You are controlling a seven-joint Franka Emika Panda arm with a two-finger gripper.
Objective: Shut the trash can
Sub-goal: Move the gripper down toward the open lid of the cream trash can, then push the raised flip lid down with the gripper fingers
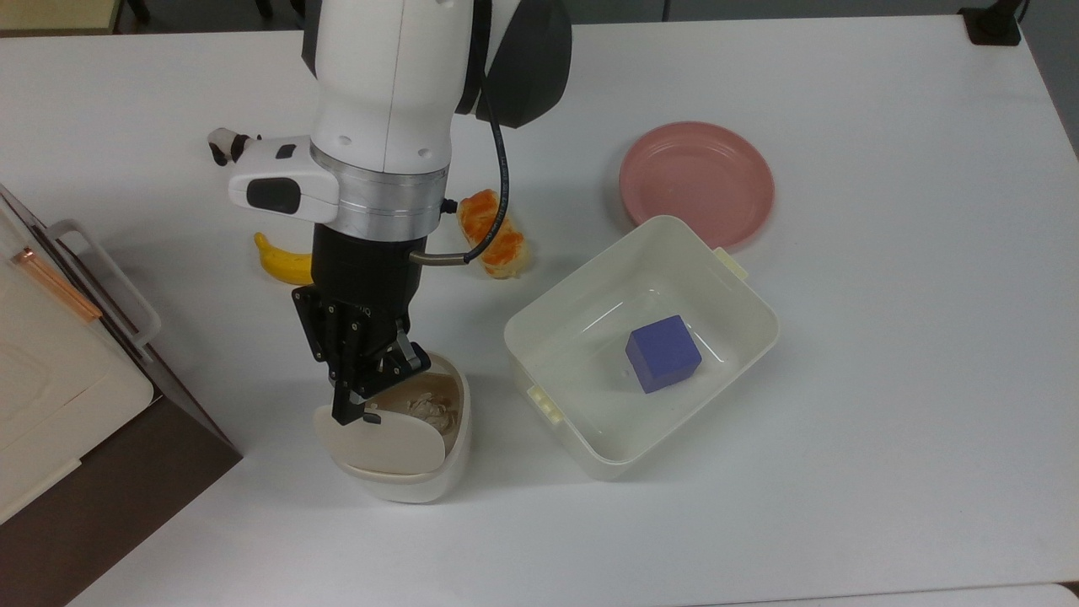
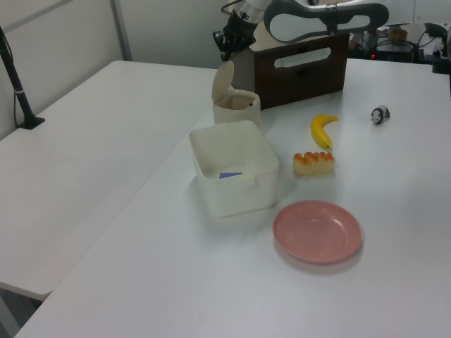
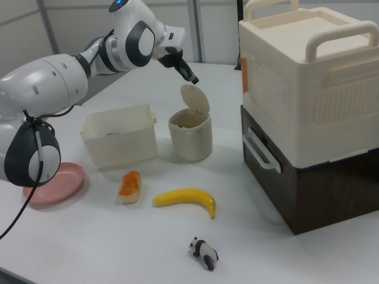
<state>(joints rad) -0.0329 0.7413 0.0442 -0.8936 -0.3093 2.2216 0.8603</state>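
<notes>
At lower left in the top view, the clenched hand [image 1: 358,403] nudges the upright lid [image 1: 383,440]; pushing sideways could topple the trash can [image 1: 438,472].

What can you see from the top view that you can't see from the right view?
Top view: crumpled scraps inside the trash can, and the whole blue block in the tub. Right view: the cream box with handles stacked on the dark brown box, and the whole panda toy. Both show the gripper by the raised lid, banana, pastry and pink plate.
</notes>
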